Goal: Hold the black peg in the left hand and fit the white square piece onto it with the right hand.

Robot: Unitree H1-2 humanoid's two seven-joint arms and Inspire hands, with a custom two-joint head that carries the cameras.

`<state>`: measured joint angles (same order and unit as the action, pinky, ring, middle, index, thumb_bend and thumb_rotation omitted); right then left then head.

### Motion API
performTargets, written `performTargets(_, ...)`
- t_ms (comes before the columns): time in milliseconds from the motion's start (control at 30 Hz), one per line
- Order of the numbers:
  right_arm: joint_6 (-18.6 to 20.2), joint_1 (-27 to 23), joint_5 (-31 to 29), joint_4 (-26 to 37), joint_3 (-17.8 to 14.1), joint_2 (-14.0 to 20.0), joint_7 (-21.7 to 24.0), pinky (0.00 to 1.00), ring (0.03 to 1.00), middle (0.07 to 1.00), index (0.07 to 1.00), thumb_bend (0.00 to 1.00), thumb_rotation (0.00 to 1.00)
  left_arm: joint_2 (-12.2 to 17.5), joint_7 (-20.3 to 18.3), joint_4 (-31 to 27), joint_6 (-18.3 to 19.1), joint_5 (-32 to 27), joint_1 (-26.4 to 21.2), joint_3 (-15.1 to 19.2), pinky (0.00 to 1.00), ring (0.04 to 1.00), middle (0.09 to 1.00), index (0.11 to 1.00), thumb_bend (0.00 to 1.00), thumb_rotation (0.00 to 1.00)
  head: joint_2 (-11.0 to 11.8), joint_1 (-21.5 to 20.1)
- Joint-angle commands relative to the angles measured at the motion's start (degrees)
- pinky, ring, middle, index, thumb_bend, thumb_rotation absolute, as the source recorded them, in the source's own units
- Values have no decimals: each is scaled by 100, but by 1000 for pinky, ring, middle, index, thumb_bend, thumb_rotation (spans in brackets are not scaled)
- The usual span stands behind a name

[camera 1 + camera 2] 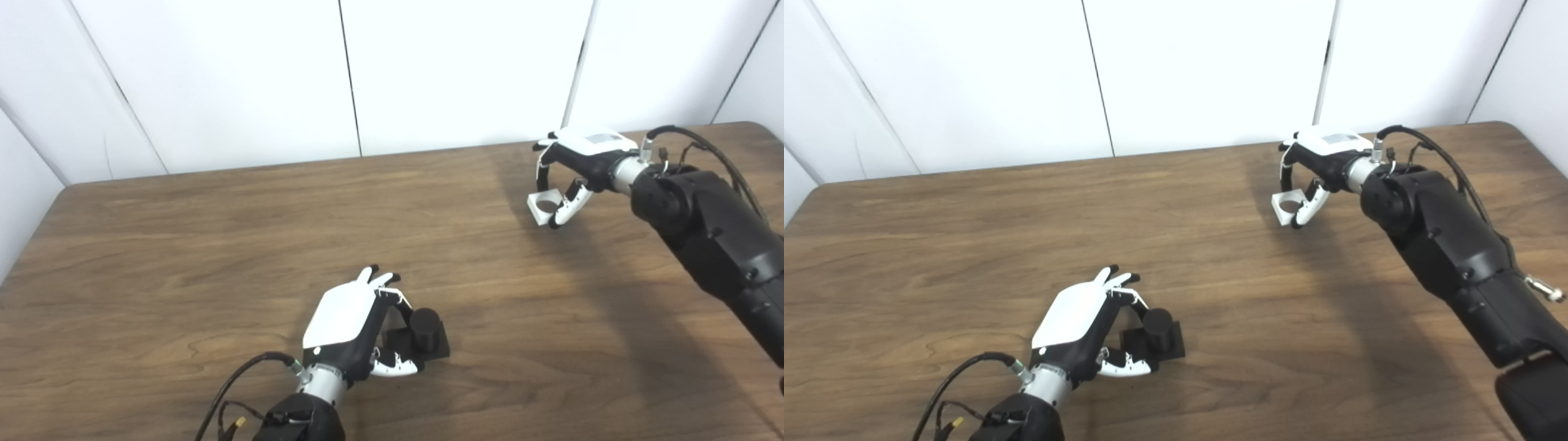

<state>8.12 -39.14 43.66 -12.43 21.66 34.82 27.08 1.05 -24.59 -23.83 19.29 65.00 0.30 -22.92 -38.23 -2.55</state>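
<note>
The black peg [424, 327], a short cylinder on a square black base, stands on the wooden table [184, 257] near the front middle. My left hand [346, 318] lies against its left side, most fingers stretched out and apart. The thumb [395, 367] reaches along the base's near edge and one finger bends toward the peg, without a firm hold. At the far right, my right hand [572, 174] pinches the white square piece [544, 207], which has a round hole, between thumb and fingers. The piece is tilted, low over the table; whether it touches the table I cannot tell.
White wall panels [343, 73] stand behind the table's far edge. The right forearm [710, 226] stretches across the table's right side. A cable [245, 373] trails from the left wrist near the front edge.
</note>
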Motion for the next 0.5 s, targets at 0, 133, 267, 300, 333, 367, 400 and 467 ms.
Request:
performTargets(0,51,-255,32,261,-123,90,14,1000,1000,928,490,525,147,27,22,24,-24,87,-57,5,944,1000,917,491,520,69,-15,-1)
performTargets(133,79,-211,39,533,-153,76,137,1000,1000,924,489,525,146,36,-17,27,-3,136,-73,5,950,1000,920,491,520,70,-28,10)
performTargets(267,119,-169,70,874,-169,58,291,1000,1000,925,489,525,146,34,-22,21,5,101,-76,29,955,1000,922,490,520,68,-22,30)
performTargets(300,130,-161,77,962,-173,54,333,1000,1000,925,489,525,146,37,-12,27,-3,95,-79,30,955,1000,922,490,520,68,-22,30)
performTargets(333,153,-149,78,1069,-183,47,382,1000,1000,925,489,525,146,39,-1,33,-11,94,-82,31,956,1000,921,491,520,68,-22,30)
performTargets(367,181,-132,60,1200,-203,35,435,1000,1000,924,489,525,146,39,5,43,-11,94,-86,33,958,1000,921,491,520,68,-22,30)
performTargets(400,204,-115,42,1329,-222,24,485,1000,1000,924,489,525,145,38,0,50,-6,99,-91,33,958,1000,921,491,520,68,-22,30)
performTargets(467,237,-90,25,1543,-241,15,577,1000,1000,924,489,525,145,27,-14,52,9,107,-97,32,955,1000,923,491,520,68,-22,30)
